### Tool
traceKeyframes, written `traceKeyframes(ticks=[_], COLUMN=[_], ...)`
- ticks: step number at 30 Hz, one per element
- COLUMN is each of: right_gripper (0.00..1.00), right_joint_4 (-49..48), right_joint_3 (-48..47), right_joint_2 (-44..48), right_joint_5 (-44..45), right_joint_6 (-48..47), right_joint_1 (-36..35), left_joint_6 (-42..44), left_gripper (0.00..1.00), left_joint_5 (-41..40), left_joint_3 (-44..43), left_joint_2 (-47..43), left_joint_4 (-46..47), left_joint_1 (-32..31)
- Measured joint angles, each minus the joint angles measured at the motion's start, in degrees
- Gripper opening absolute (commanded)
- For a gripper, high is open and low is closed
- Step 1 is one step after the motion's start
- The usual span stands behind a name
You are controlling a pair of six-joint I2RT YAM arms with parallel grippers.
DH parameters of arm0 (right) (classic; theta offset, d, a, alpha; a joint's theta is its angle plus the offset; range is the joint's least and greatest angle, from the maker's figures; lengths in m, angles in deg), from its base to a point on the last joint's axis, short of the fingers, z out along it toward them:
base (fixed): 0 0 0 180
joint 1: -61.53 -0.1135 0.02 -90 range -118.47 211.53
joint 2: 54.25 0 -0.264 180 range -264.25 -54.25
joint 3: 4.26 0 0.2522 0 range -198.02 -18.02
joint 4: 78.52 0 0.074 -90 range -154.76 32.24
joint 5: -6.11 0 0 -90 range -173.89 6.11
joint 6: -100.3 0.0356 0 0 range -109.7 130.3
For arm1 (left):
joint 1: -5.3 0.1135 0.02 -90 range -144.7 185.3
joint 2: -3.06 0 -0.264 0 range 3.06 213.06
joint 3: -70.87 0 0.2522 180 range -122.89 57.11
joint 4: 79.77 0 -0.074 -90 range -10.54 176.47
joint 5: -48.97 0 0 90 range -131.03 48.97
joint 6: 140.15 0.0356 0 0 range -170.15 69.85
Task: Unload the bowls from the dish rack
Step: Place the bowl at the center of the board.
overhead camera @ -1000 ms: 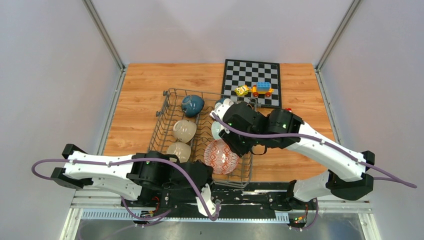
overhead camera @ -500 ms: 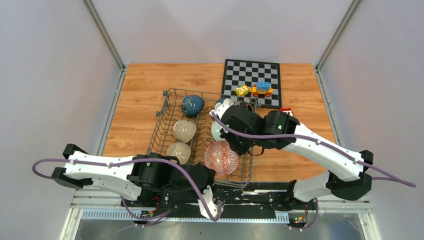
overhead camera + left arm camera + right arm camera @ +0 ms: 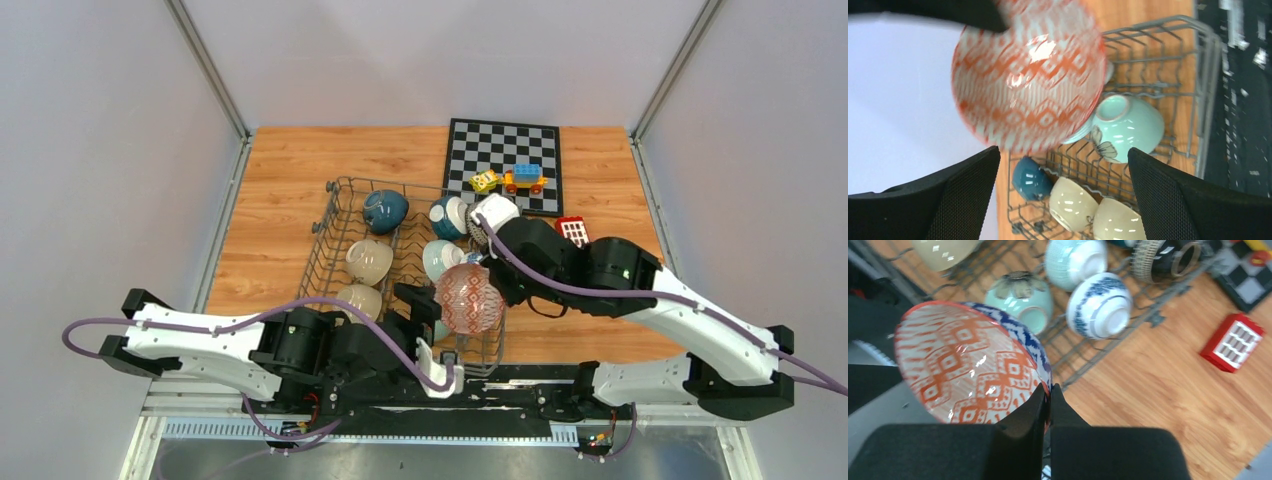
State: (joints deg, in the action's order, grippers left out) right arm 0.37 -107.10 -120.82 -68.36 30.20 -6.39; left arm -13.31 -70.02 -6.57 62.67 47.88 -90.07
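Red-orange patterned ceramic bowl point(image 3: 468, 298) over grey wire dish rack point(image 3: 322, 235), five o'clock corner.
My right claw point(image 3: 1049, 390) pinches its rim; my left claw point(image 3: 1062, 155) gapes.

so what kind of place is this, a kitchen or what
Probably a robot test cell, not a kitchen: a wooden tabletop walled by plain grey panels, a left arm and right arm bolted at its edge, a dish rack beside a chessboard.
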Motion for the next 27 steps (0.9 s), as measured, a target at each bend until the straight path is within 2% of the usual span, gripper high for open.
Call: traceKeyframes(ticks=[4,7,9,10,14,17,21,27], right_gripper=[0.0,0.0,0.0,0.0,0.0,0.0,0.0,0.0], right_joint_4=[-0.7,-0.7,-1.0,-1.3,-3.6,-5.4,-7.9,-9.5], right_joint_3=[4.0,6.8,8.4,9.1,12.3,14.7,17.1,18.7], right_joint_2=[3.8,5.9,7.1,7.7,10.4,11.2,9.7,7.1], right_joint_5=[7.4,12.9,15.9,17.1,20.6,21.3,20.6,18.1], right_joint_6=[1.4,2.5,3.4,3.8,6.0,8.2,11.8,15.5], right_joint_1=[0.0,0.0,0.2,0.5,2.1,3.7,5.6,8.2], left_joint_6=[-8.0,-17.8,-25.3,-31.3,-52.0,-68.0,-83.3,-92.5], left_gripper=[1.0,1.0,1.0,1.0,1.0,1.0,1.0,1.0], left_joint_5=[-9.8,-11.3,-9.7,-8.4,-3.6,1.0,6.3,7.8], left_joint_3=[2.4,3.7,3.9,3.8,1.2,-1.2,-3.1,-4.1], left_joint_2=[-2.3,-3.8,-4.4,-4.4,-1.8,2.5,8.9,12.9], left_joint_4=[6.0,9.7,11.9,13.4,14.4,14.0,10.4,3.7], left_joint_1=[0.6,4.6,9.9,15.0,28.0,34.3,36.5,36.9])
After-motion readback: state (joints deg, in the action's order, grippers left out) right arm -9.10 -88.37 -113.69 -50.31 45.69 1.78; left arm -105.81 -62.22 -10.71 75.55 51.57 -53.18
